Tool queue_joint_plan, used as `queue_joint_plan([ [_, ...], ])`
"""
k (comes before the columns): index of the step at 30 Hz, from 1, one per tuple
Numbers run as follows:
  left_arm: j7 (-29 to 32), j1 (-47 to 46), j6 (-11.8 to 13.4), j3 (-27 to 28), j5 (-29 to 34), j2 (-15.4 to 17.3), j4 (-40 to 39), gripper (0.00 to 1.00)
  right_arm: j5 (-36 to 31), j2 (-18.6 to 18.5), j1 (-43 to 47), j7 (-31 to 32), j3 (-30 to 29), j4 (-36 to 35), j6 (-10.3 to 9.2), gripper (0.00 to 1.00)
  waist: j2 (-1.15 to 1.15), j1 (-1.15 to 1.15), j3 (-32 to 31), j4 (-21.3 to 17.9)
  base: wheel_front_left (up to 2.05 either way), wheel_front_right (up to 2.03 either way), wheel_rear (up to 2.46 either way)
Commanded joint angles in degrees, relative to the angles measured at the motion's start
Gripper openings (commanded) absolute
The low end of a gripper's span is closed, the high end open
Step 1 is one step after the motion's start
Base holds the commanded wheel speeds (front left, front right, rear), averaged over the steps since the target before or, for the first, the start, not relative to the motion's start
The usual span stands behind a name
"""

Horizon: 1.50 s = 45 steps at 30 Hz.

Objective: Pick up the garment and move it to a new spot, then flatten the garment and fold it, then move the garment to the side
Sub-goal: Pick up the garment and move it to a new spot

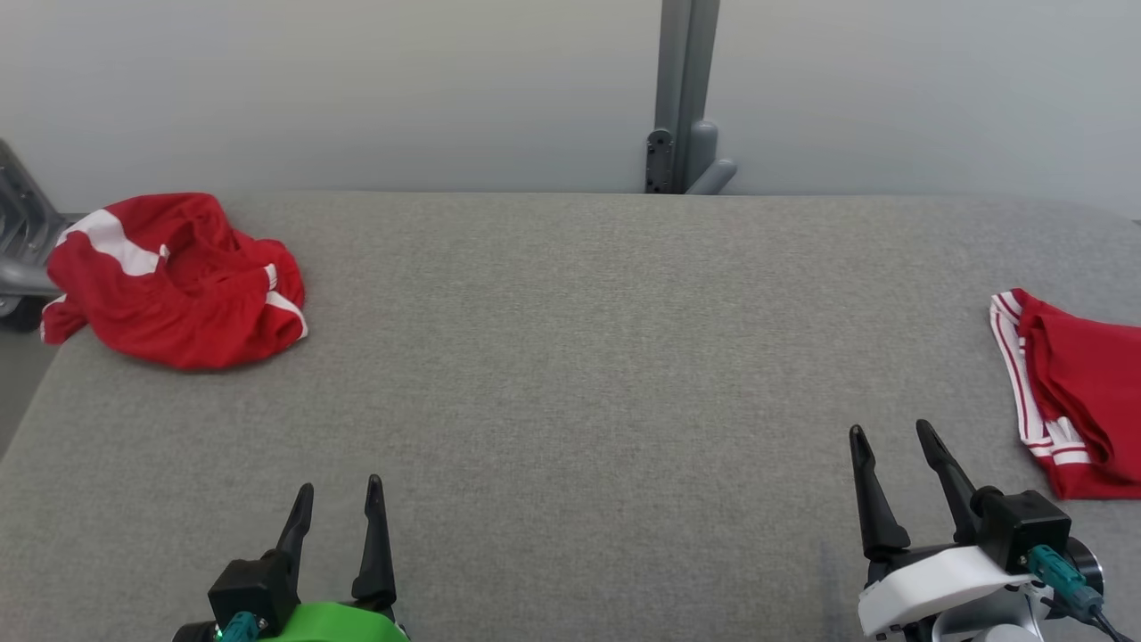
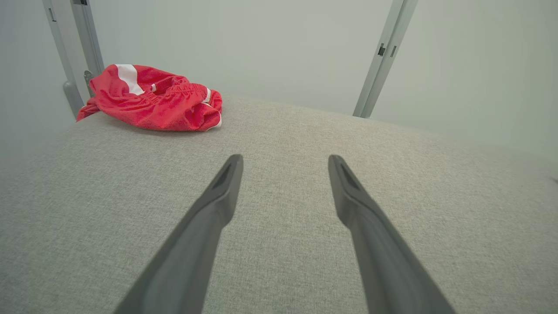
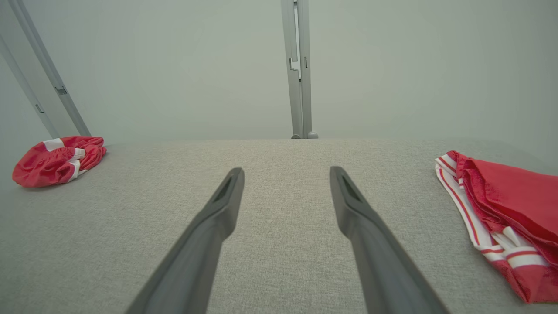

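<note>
Garment (image 1: pixel 174 281) crumpled far L; 2nd garment (image 1: pixel 1083 401) folded R; 2 total.

The bench (image 1: pixel 570 357) is a flecked grey weave. At its far left corner the crumpled garment (image 1: pixel 174 285) is bright red with broad white bands; at its right edge the folded garment (image 1: pixel 1083 401) is red with thin white stripes. The left gripper (image 1: pixel 340 484) is black on a green shell, the right gripper (image 1: pixel 890 428) black on white.

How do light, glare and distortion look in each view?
Head view: soft even light, no glare, faint shadow under the crumpled garment. Left wrist view: wide-angle lens tilts the post and bows the table. Right wrist view: sharp, folded garment cut off at the edge.
</note>
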Motion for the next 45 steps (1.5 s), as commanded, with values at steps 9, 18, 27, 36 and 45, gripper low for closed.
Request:
queue_joint_plan([
  [9,-0.2,-1.4,-0.4,1.2,1.4,0.1,0.0,1.0,0.3,-0.1,0.1,-0.6,-1.1,-0.9,-0.08,1.0,0.0,0.0,1.2,16.7,0.0,0.0,0.0],
  [18,-0.1,0.2,0.6,3.0,0.3,0.1,-1.8,1.0,-1.1,0.0,-2.3,-0.5,0.3,-0.6,-0.07,1.0,0.0,0.0,4.0,25.1,0.0,0.0,0.0],
  [27,-0.1,1.8,2.3,2.8,-1.3,0.1,-5.0,1.0,-1.7,-0.1,-5.4,-0.1,3.0,1.0,-0.08,1.0,0.0,0.0,5.9,25.7,0.0,0.0,0.0],
  [36,-0.1,-2.1,0.4,0.9,-2.0,0.3,-3.5,1.0,-2.2,-0.1,-2.5,-0.4,-1.2,-1.1,-0.08,1.0,0.0,0.0,5.9,24.8,0.0,0.0,0.0],
  [45,1.2,-20.4,-3.3,1.6,1.9,7.4,-3.2,1.0,-4.4,-0.1,-4.7,1.1,-1.3,-5.2,-0.08,1.0,0.0,0.0,12.4,17.5,0.0,0.0,0.0],
])
